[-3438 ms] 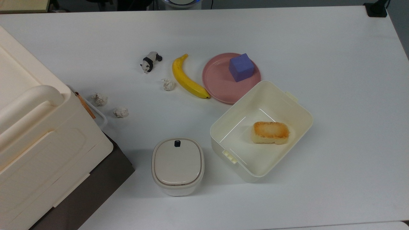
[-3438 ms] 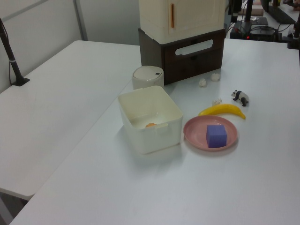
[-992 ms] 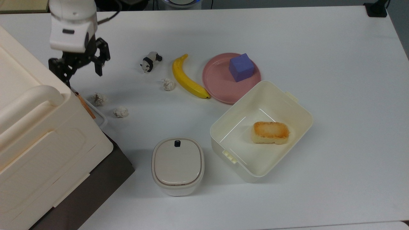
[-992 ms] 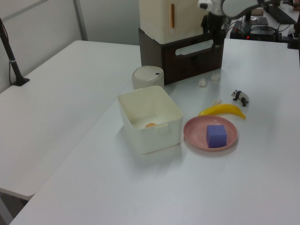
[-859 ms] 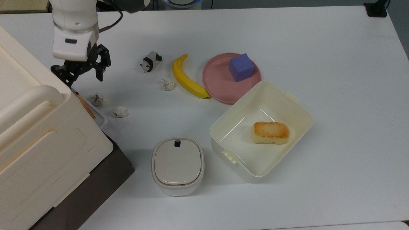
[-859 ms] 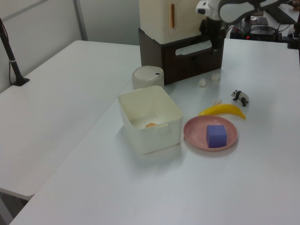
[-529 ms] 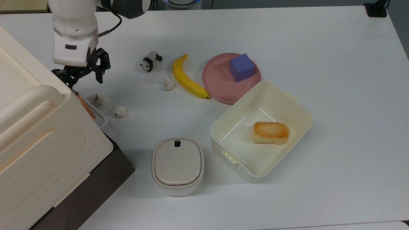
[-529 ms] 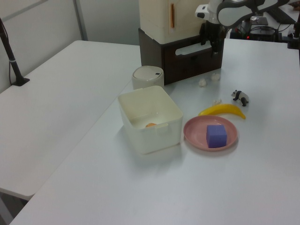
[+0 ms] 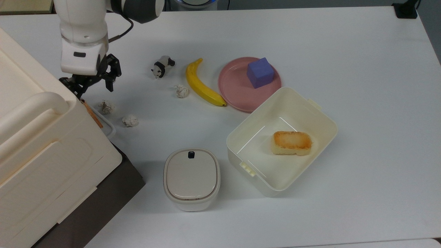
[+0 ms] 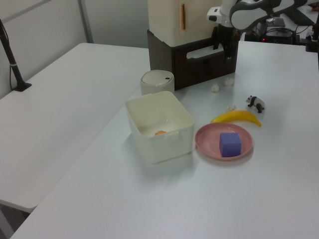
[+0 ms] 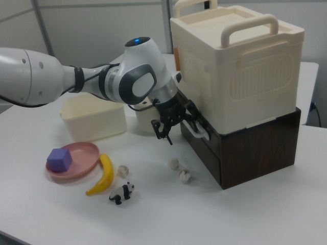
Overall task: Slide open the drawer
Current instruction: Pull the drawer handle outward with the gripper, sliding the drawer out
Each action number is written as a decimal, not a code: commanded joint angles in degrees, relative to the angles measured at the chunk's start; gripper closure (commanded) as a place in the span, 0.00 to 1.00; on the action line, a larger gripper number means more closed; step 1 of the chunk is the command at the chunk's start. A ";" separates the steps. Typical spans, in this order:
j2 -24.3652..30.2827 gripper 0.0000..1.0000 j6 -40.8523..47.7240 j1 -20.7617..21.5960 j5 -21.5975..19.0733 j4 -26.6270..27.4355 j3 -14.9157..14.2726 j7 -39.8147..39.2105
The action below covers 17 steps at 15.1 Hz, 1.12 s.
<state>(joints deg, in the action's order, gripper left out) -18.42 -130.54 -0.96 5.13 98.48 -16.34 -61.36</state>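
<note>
The drawer has a dark brown front under the big cream box, and that front lies flush with its brown cabinet. Its white loop handle sticks out of the front and shows as a thin loop in the top view. My gripper is open at the handle's far end, one finger beside the loop and the other out over the table. The top view has the gripper just off the box's corner. In the left view the gripper hangs in front of the handle's right end.
A big cream box sits on the cabinet. Two crumpled paper balls lie near the drawer front, and a third by the banana. Farther off are a toy panda, a banana, a pink plate with a purple cube, a lidded pot and a tub holding bread.
The arm has come into the scene since the earliest frames. Over the last second the open gripper has edged lower and closer to the handle's end. The drawer has not moved.
</note>
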 commanded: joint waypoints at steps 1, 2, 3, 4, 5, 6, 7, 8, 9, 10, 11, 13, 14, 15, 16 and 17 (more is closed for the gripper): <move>-0.12 0.00 1.52 0.70 -0.03 0.04 0.08 0.54; -0.04 0.00 1.78 1.05 -0.12 0.04 0.17 0.54; 0.05 0.00 2.74 1.23 -0.30 -0.13 0.17 0.71; 0.14 0.00 4.31 1.40 -0.30 -0.22 0.26 1.93; 0.31 0.00 5.11 1.75 -0.39 -0.31 0.43 2.99; 0.58 0.00 5.56 1.84 -0.39 -0.31 0.78 3.69; 1.02 0.00 6.61 1.84 -0.39 -0.40 1.31 3.96; 1.11 0.00 7.49 1.93 -0.39 -0.40 1.57 4.14; 1.11 0.00 7.67 1.93 -0.39 -0.40 1.84 4.14; 1.19 0.00 7.84 1.93 -0.39 -0.40 2.28 4.23; 1.28 0.00 8.54 1.93 -0.56 -0.40 2.45 4.23; 1.63 0.00 11.34 2.28 -1.18 -0.49 2.54 4.23; 2.07 0.00 13.97 3.68 -1.26 -0.49 2.54 4.23; 2.60 0.00 15.65 3.86 -1.18 -0.49 2.54 4.23; 3.21 0.00 16.71 4.04 -1.18 -0.49 2.54 4.23; 3.74 0.00 17.59 4.22 -1.26 -0.40 2.54 4.23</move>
<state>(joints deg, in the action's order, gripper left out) -18.28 -118.30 0.98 5.04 96.10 -14.21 -58.22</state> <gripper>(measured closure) 0.000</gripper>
